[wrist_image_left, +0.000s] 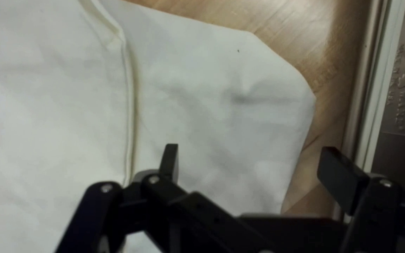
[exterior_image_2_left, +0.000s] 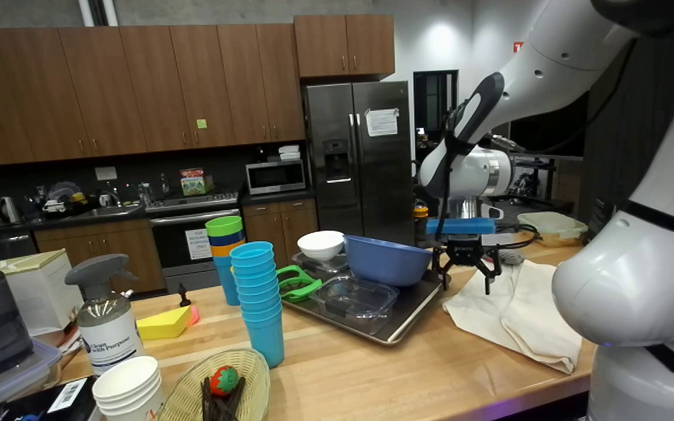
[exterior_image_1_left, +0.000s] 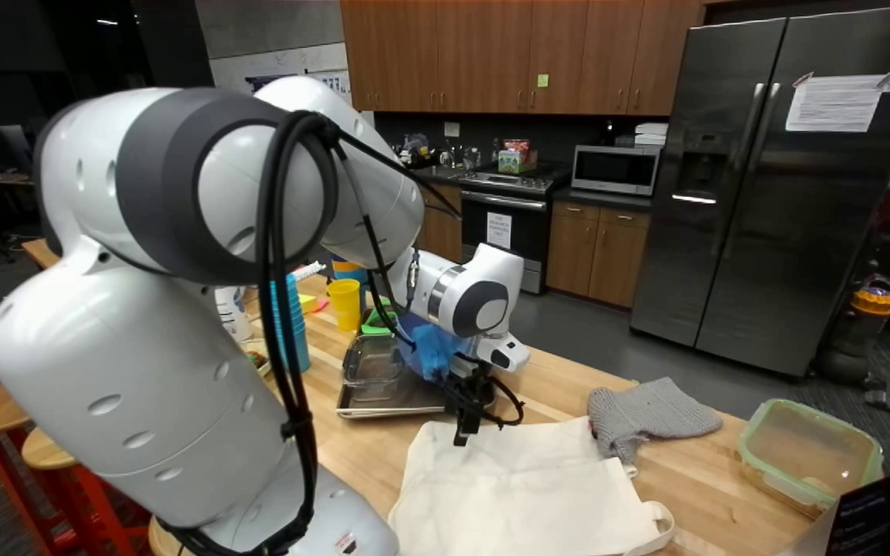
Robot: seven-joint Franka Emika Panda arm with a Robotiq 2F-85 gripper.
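My gripper [wrist_image_left: 250,151] stands open, nothing between its fingers, pointing down over the edge of a cream cloth bag [wrist_image_left: 206,105]. In the wrist view its left finger [wrist_image_left: 169,161] is over the cloth. The right finger [wrist_image_left: 341,179] overlaps the strip of wood and the metal rim of a baking tray [wrist_image_left: 371,105]. An exterior view has the gripper [exterior_image_2_left: 467,280] just beside a blue basin [exterior_image_2_left: 384,263], which sits on the tray [exterior_image_2_left: 410,318]. The bag [exterior_image_1_left: 522,486] lies flat on the wooden table, one handle loop showing at its near corner.
Clear plastic containers [exterior_image_2_left: 354,295], a white bowl [exterior_image_2_left: 320,244] and a green-handled item [exterior_image_2_left: 297,283] share the tray. Stacked blue cups [exterior_image_2_left: 262,310] and a basket [exterior_image_2_left: 249,380] stand nearby. A grey knitted cloth [exterior_image_1_left: 650,417] and a green-rimmed container [exterior_image_1_left: 808,455] lie beyond the bag.
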